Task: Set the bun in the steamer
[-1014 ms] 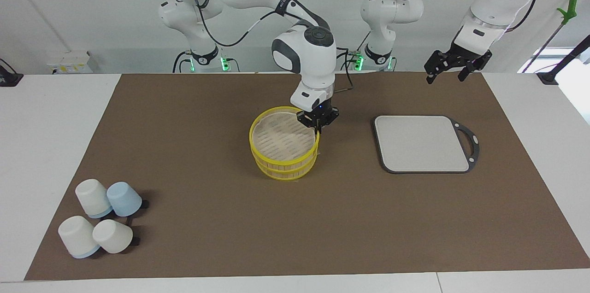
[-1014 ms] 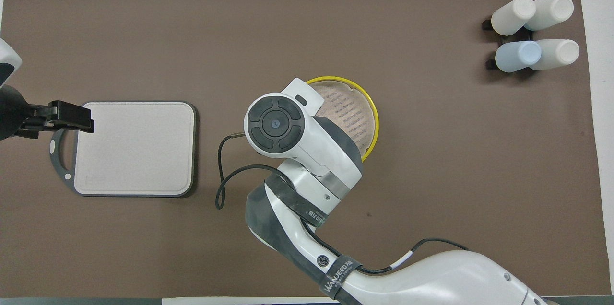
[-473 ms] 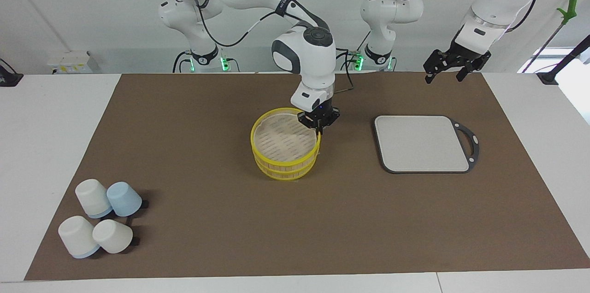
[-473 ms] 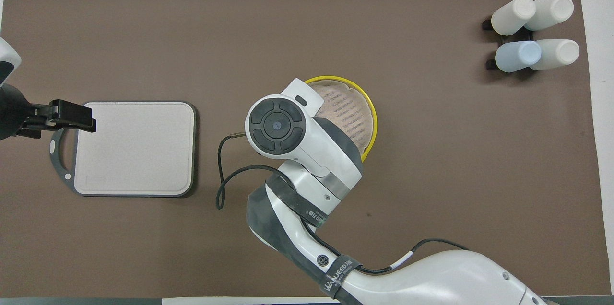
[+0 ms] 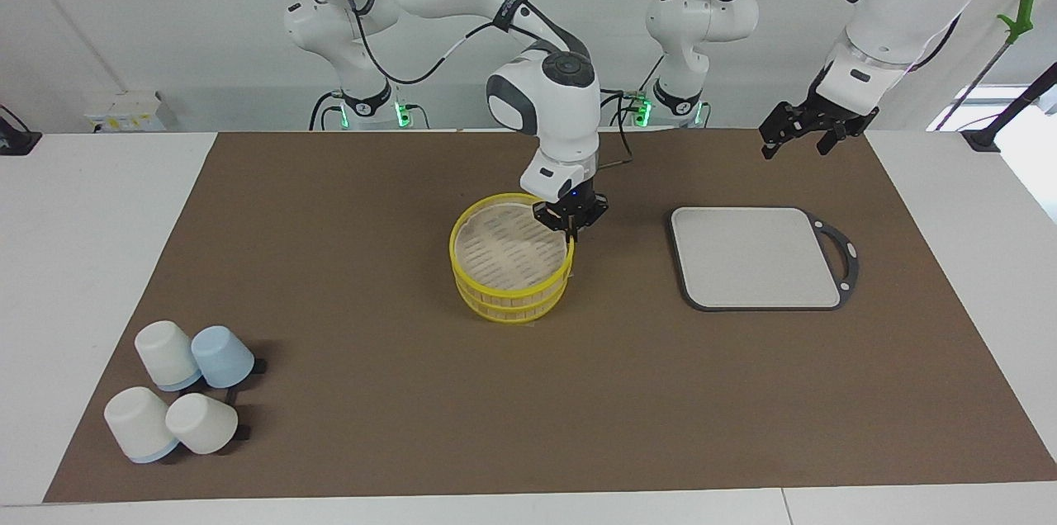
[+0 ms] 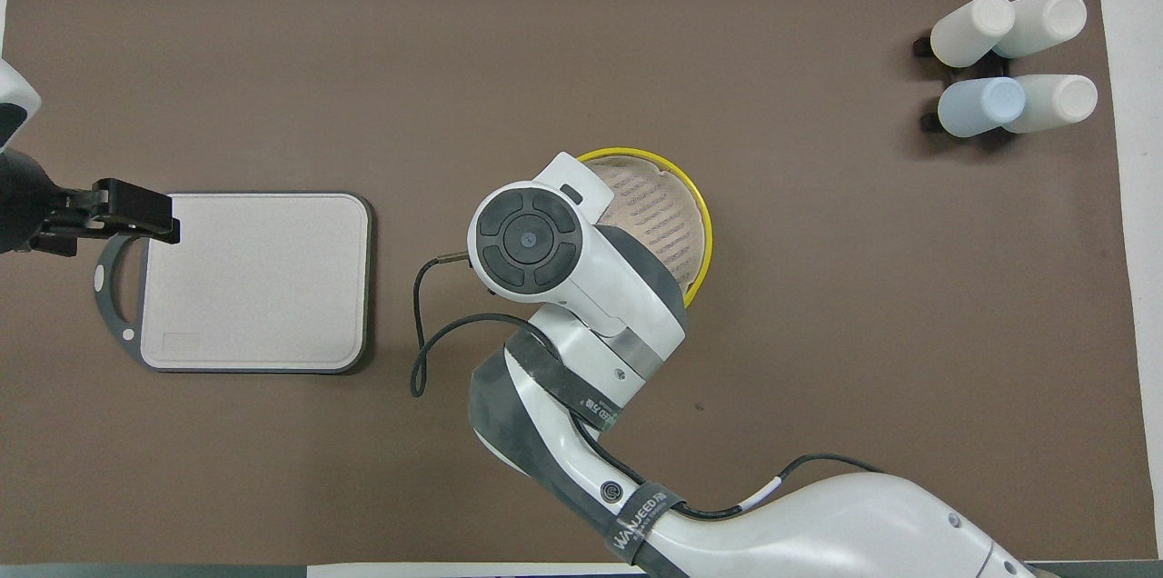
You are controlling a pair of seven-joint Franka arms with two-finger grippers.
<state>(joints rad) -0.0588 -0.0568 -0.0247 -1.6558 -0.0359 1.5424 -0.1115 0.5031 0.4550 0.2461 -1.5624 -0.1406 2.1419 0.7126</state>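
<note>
no bun shows anywhere. the steamer (image 5: 511,258), lid on, sits mid-mat. my right gripper (image 5: 570,221) pinches its yellow rim on the side toward the board (image 5: 756,257), and it has slid slightly that way, so i'm repositioning first. my left gripper (image 5: 808,127) waits, fingers spread, over the mat's robot-side corner.

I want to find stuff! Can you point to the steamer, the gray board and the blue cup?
steamer (image 5: 509,254), facing view, on its slatted lid.
board (image 5: 756,255), facing view, middle of its grey face.
blue cup (image 5: 223,357), facing view, on its side wall.
</note>
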